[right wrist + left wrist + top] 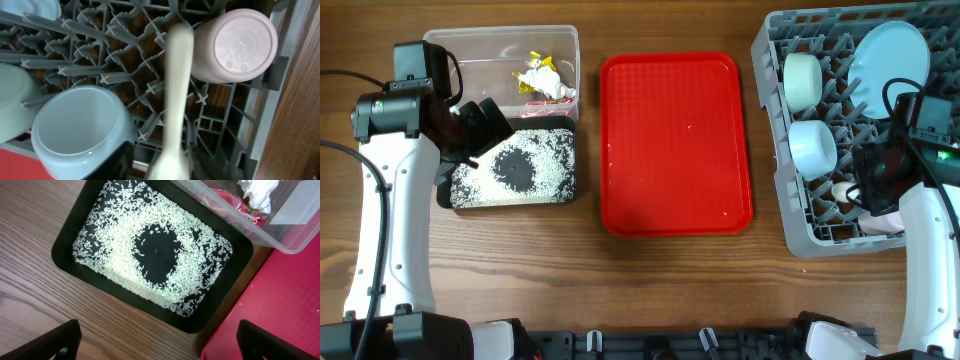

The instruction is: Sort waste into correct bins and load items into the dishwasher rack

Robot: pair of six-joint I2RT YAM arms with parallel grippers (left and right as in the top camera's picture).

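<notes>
The brown wood-grain tabletop [670, 290] carries four things, seen from overhead: a flat red tray [675, 140] at its centre, a clear plastic tub [480, 60] towards ten o'clock, a shallow black tray [517, 170] towards nine o'clock, and the large grey dishwasher rack [800, 235] towards three o'clock. The black tray sits against the tub's six o'clock side, and both lie just beside the red tray's nine o'clock edge. The rack stands slightly turned, a strip of bare wood between it and the red tray, and runs past the picture's three o'clock edge.

Red tray [675, 190], grey rack [810, 238], black tray [517, 172] speckled white
</notes>
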